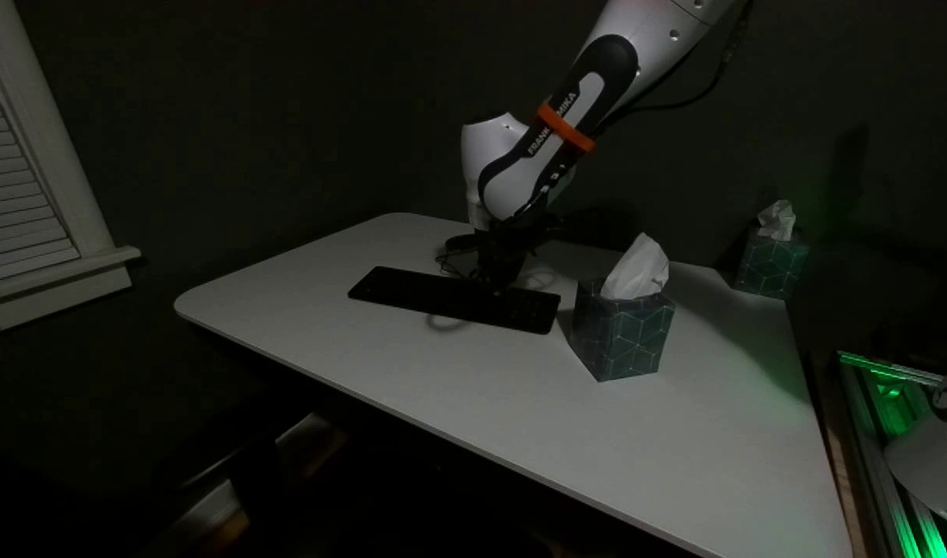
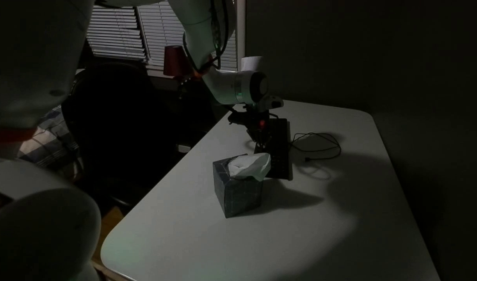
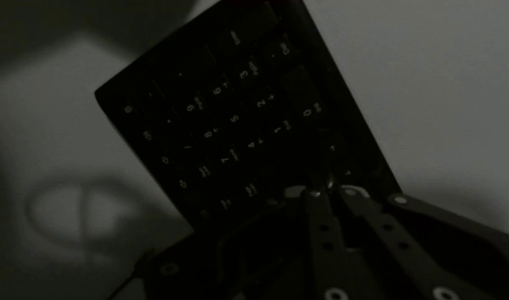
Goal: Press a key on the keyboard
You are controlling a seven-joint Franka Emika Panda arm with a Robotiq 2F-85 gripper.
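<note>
The long, flat black keyboard [image 1: 411, 291] lies on the white table. It also shows in an exterior view [image 2: 280, 156], partly behind the arm and a tissue. In the wrist view the keyboard's number pad end [image 3: 238, 112] fills the upper middle, with faint white key labels. My gripper [image 3: 327, 185] points down over the keyboard near the arrow keys, its fingertips together with nothing seen between them. In both exterior views the gripper [image 1: 498, 290] [image 2: 261, 145] is at or just above the keys. Whether it touches a key I cannot tell; the picture is dark.
A dark teal tissue box [image 1: 622, 337] with white tissue stands close to the keyboard's number pad end, also in an exterior view [image 2: 240, 195]. Another tissue box [image 1: 772, 263] stands at the table's far corner. The thin cable [image 2: 320, 150] lies looped behind the keyboard.
</note>
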